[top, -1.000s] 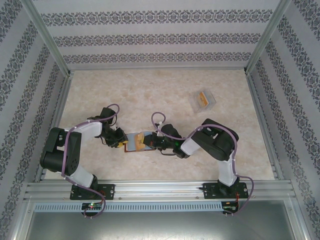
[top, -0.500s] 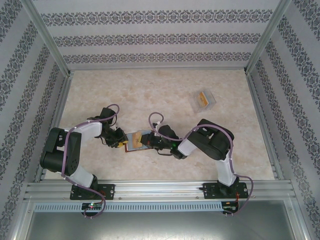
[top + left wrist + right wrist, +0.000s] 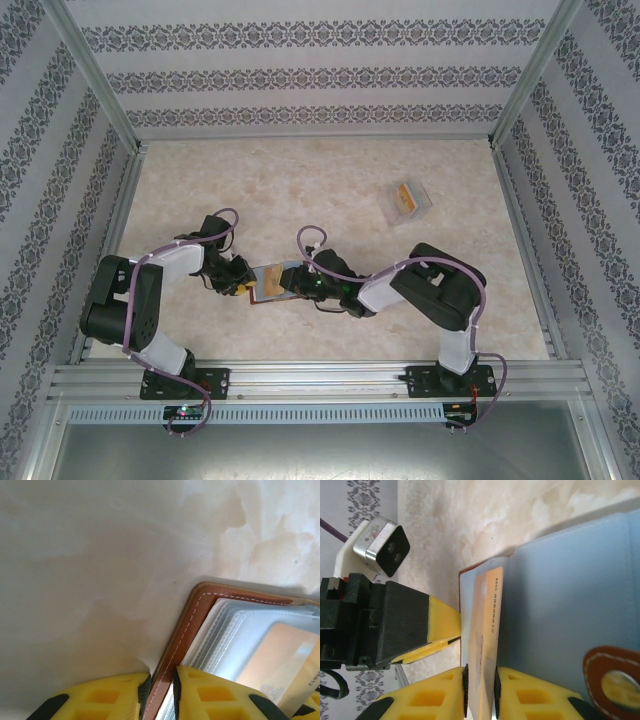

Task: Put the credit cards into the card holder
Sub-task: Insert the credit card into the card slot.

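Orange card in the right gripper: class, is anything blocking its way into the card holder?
Nothing visible. The right gripper is part open around the orange card, which lies against the blue-grey inside of the open card holder. The left gripper clamps its brown edge, off to the side.

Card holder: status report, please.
Left hand shut on holder edge. Right hand part open around card, over holder's inside. Box apart, far right.

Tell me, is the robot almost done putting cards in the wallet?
Not yet. Done: card holder open, left end effector clamping its edge. In hand: right end effector is part open around a tan card against the inside pockets. To do: an orange card waits in the clear box.
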You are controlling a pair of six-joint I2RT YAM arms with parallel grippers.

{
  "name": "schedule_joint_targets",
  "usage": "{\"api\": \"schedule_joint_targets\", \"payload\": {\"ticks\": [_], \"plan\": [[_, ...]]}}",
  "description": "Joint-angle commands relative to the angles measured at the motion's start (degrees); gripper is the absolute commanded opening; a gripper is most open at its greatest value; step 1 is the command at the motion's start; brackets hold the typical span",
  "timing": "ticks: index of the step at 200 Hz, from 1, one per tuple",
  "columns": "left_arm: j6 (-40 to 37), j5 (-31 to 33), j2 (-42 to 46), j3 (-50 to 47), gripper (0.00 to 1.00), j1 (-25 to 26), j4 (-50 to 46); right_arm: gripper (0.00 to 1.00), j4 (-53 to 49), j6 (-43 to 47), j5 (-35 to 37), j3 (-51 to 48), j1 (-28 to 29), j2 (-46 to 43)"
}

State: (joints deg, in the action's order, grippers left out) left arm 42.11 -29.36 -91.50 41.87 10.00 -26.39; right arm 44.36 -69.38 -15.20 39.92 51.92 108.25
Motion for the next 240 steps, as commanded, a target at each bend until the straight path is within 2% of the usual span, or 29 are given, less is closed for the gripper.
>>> {"api": "schedule_joint_targets", "payload": {"ticks": [1, 32, 66, 103, 154, 178, 240], "plan": [[0.2, 2.3, -7.9, -5.2, 0.25, 2.6, 12.1, 0.26, -8.8, 4.2, 1.8, 1.8, 0.2, -2.2], [-0.1, 2.2, -7.8, -5.1, 0.25, 2.5, 11.9, 0.25, -12.1, 6.2, 0.9, 3.8, -0.5, -1.3], [-0.3, 2.1, -7.8, -5.0, 0.25, 2.6, 11.8, 0.11, -13.3, 7.7, -1.8, 7.0, -0.7, 1.1], [-0.6, 1.6, -7.5, -4.6, 0.25, 2.4, 11.5, 0.05, -14.4, 8.3, -3.7, 9.7, -0.6, 3.1], [0.1, 1.2, -3.4, -5.1, 0.26, 1.7, 10.8, 0.05, -16.3, 9.7, -5.8, 12.0, -0.6, 4.4], [0.5, 0.4, -0.6, -5.6, 0.26, 0.8, 10.4, 0.09, -17.9, 10.9, -5.9, 11.8, -0.8, 2.2], [-0.2, -0.7, 8.6, -6.6, 0.47, -0.8, 8.5, 0.24, -36.1, 22.1, 0.9, 12.6, -2.1, -10.4]]}}
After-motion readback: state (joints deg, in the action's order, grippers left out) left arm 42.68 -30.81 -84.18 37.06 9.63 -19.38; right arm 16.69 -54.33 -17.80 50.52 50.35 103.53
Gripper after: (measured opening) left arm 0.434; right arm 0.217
